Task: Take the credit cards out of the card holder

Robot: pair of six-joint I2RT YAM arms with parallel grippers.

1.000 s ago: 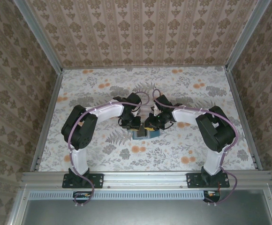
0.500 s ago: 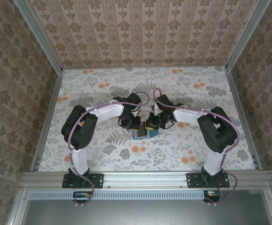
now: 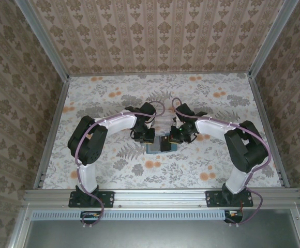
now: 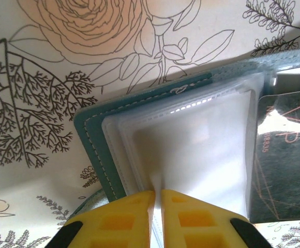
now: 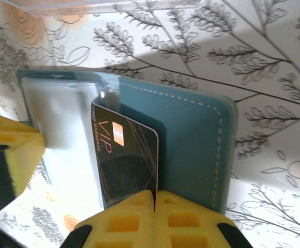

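the black card runs lengthwise up-frame from the right hand, which pinches its near end; the left hand pinches the wallet by its clear sleeve.

On my feed, the left gripper pinches the clear sleeve of the open teal card holder, which lies on the floral table. A dark card lettered VIP overlaps the sleeve's right edge.

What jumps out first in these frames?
The black VIP card sticks out of the teal wallet, pinched in the right gripper. Opposite, the left gripper clamps the wallet's clear sleeve. Both arms meet over the middle of the table.
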